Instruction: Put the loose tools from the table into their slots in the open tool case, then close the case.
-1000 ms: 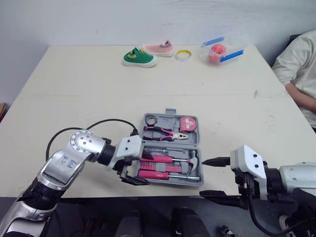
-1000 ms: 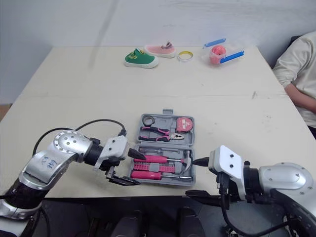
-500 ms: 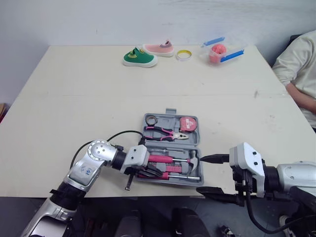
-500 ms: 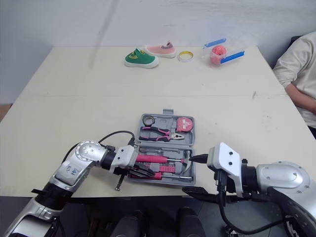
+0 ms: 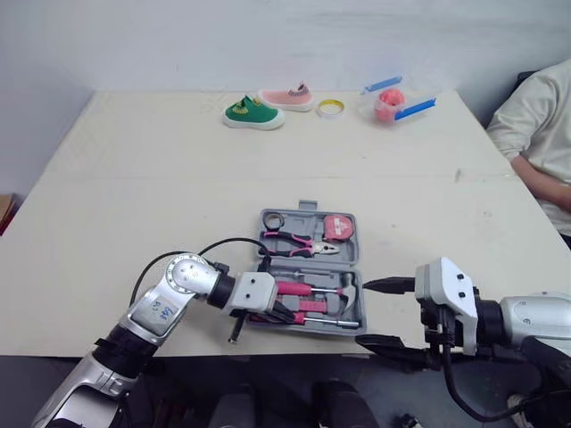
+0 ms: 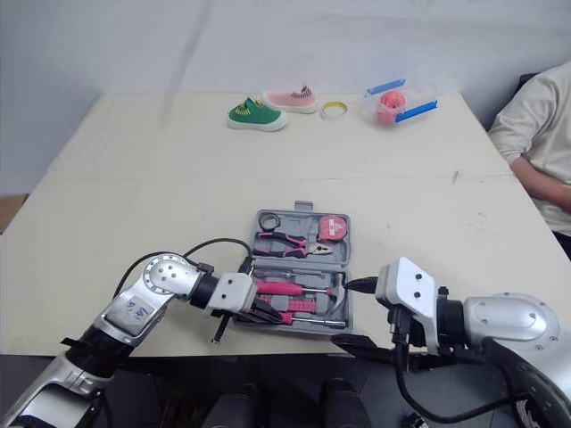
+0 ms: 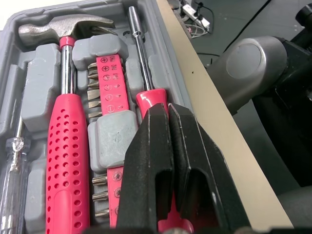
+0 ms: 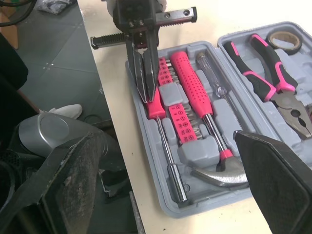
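Driver (image 7: 140, 63) in case (image 5: 360, 303) front slot; left gripper (image 7: 168, 109) fingers pinched together, pressing its handle. Right gripper (image 5: 388, 314) wide open beside case. Next, likely: withdraw, close lid.

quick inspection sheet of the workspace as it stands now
surface: beige table, bare around the case
job's things: tool case open flat near the front edge; hammer, pliers, tape measure and pink-handled driver lie in slots
clutter: green shoe, pink shoe, tape roll, clear container at the far edge
grippers: left gripper shut, tips over the driver's handle; right gripper open beside the case
cables: black cable loops from the left arm
surroundings: person seated at the right
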Robot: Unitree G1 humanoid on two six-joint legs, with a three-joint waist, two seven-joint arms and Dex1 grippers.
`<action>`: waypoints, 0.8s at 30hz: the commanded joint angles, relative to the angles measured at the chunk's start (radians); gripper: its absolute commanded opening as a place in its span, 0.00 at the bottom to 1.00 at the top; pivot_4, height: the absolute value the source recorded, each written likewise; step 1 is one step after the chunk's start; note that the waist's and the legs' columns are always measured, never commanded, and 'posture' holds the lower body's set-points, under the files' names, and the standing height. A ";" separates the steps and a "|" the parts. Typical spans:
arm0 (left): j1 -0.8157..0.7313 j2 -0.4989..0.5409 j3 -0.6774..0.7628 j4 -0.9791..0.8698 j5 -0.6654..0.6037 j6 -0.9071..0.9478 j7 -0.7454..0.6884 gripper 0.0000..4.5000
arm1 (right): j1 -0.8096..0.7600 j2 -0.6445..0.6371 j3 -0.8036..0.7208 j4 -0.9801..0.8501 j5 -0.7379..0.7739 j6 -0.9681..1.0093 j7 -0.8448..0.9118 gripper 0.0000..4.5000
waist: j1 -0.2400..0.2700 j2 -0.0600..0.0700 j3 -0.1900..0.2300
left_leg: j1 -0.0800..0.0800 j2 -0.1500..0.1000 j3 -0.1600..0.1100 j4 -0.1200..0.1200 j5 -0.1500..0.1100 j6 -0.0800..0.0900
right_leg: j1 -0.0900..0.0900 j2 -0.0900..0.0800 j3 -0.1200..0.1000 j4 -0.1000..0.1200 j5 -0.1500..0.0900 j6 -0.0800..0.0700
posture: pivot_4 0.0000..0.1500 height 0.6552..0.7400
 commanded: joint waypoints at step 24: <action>-0.086 0.030 0.235 0.241 0.006 0.192 0.183 0.00 | -0.296 0.110 0.267 0.468 -0.390 -0.060 -0.078 0.13 | -0.002 -0.003 0.007 | -0.025 0.000 0.001 0.004 0.005 -0.010 | -0.027 0.000 -0.001 0.006 0.000 0.000 | 1.00 1.00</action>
